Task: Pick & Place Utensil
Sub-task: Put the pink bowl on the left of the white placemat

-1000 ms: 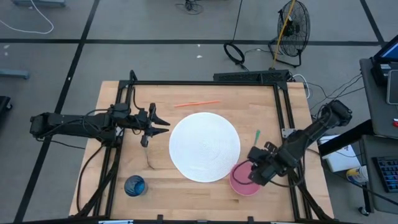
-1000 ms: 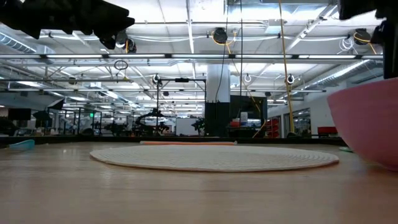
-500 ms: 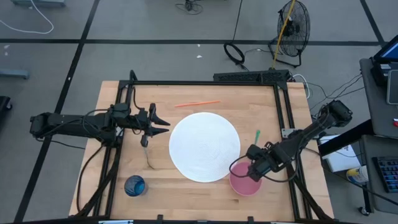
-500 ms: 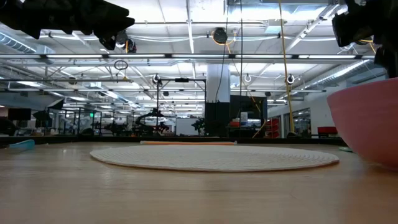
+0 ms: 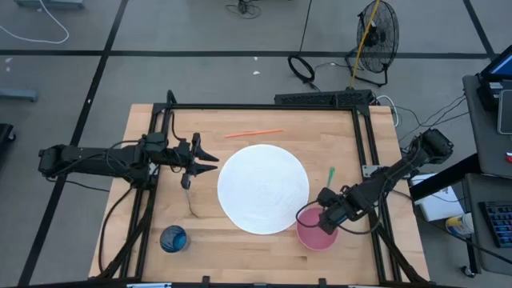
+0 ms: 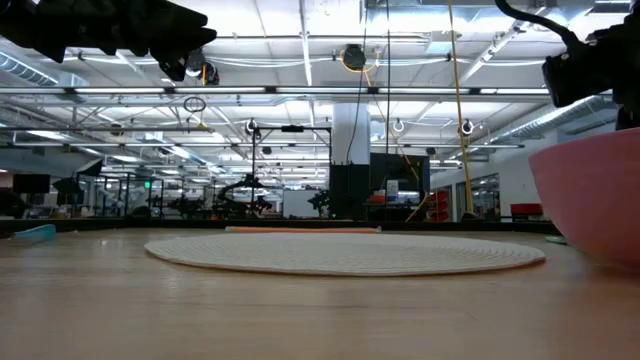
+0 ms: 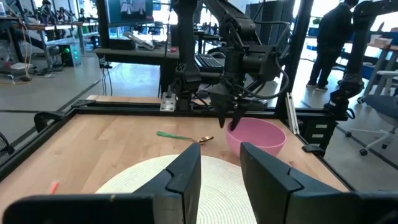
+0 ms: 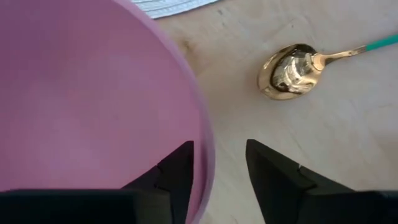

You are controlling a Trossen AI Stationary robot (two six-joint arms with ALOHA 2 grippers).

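The right hand (image 8: 216, 165) stood half open astride the pink bowl's (image 8: 81, 93) rim, holding nothing; the spoon (image 8: 292, 67) lay on the bench at the bowl's twelve o'clock; closing there risked grabbing the bowl.

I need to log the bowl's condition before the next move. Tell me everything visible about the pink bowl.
The pink bowl is round, smooth and matte, plastic by its look, and appears empty. It stands upright on the wooden table at the near right, beside the white woven mat; whether they touch cannot be told. The right gripper straddles its rim, one jaw inside and one outside, not yet closed on it. A gold spoon with a green handle lies on the table close outside the bowl.
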